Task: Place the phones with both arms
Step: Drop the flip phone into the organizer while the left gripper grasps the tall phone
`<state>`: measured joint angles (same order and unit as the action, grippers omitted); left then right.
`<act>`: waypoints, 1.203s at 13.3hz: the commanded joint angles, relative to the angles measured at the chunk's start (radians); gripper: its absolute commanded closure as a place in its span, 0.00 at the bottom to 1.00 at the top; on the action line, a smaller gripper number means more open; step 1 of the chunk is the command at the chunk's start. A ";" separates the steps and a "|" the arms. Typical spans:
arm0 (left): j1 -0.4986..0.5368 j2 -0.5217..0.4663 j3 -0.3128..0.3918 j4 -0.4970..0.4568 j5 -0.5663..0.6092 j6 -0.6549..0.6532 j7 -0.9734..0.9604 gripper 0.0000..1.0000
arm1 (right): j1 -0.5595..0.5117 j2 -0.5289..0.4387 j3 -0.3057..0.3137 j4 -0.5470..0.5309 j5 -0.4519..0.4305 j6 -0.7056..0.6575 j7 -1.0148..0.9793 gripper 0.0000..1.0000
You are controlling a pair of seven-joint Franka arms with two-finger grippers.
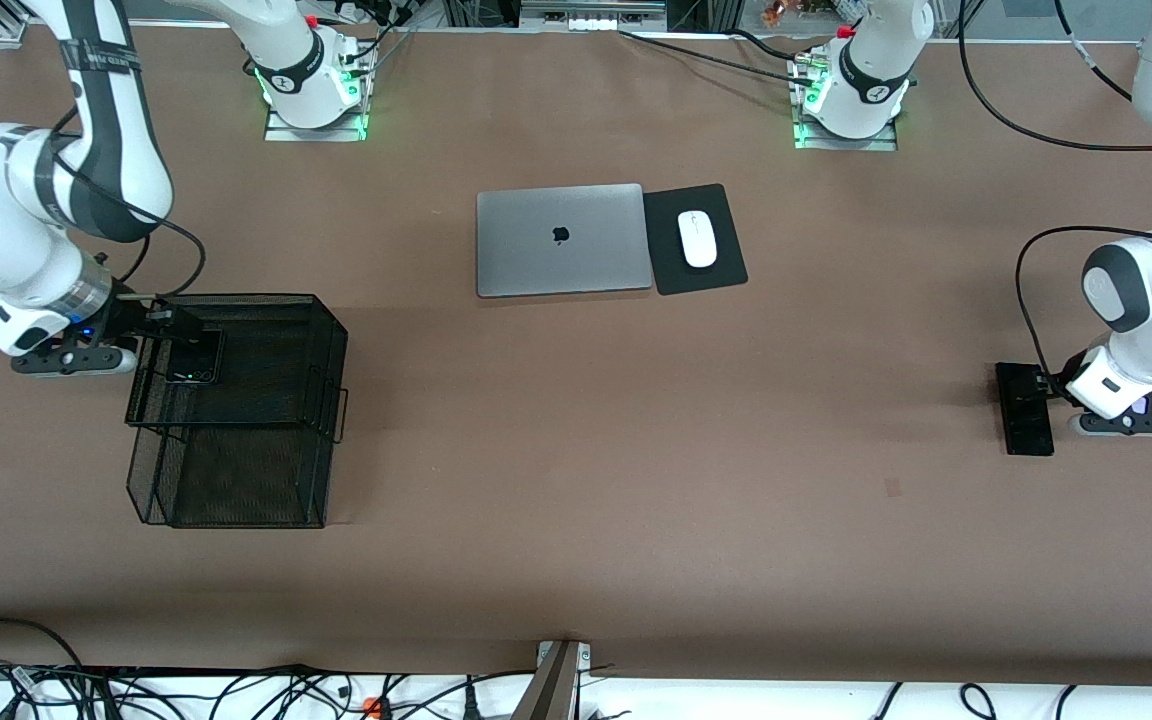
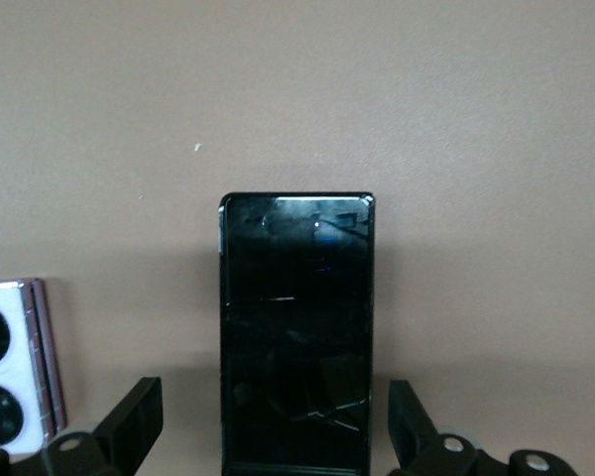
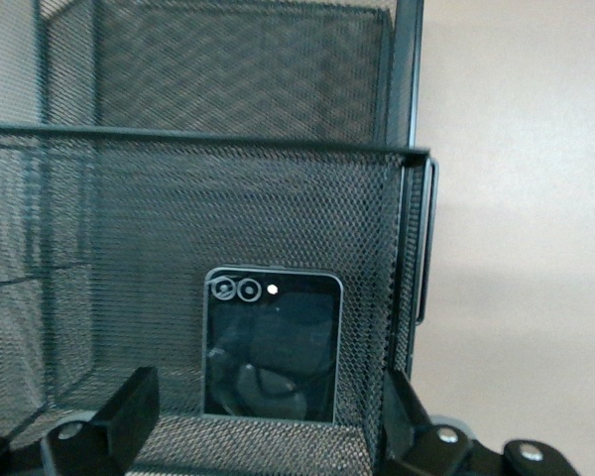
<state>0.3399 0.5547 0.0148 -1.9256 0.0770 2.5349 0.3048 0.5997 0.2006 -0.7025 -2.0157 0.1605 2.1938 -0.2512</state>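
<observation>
Two stiff, slick phones: right gripper released over the small black phone in the mesh tray; left gripper spread astride the slim black slab, best pinched by its long edges.

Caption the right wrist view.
Open right gripper at the mesh tray, small black phone lying inside.

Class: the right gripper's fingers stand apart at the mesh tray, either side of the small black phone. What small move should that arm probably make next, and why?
Probably draw the right gripper straight back out of the mesh tray. Its fingers are spread, and the small black phone already lies on the upper tier's mesh floor, so that placement looks done.
</observation>
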 commanded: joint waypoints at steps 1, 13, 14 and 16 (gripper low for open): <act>0.036 0.034 -0.015 -0.006 -0.003 0.067 0.036 0.00 | -0.006 0.010 0.003 0.158 0.019 -0.187 -0.014 0.00; 0.194 0.080 -0.167 -0.007 -0.003 0.099 0.033 0.00 | -0.014 -0.003 -0.026 0.443 0.004 -0.528 0.207 0.00; 0.195 0.080 -0.168 -0.007 -0.003 0.094 0.033 0.00 | -0.014 -0.004 -0.028 0.446 0.002 -0.529 0.205 0.00; 0.217 0.080 -0.196 -0.007 -0.003 0.082 0.033 0.00 | -0.012 -0.006 -0.028 0.448 -0.007 -0.529 0.207 0.00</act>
<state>0.5243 0.6327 -0.1477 -1.9344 0.0769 2.6277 0.3176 0.5916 0.1987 -0.7329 -1.5865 0.1601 1.6897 -0.0632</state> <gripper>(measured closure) 0.000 0.000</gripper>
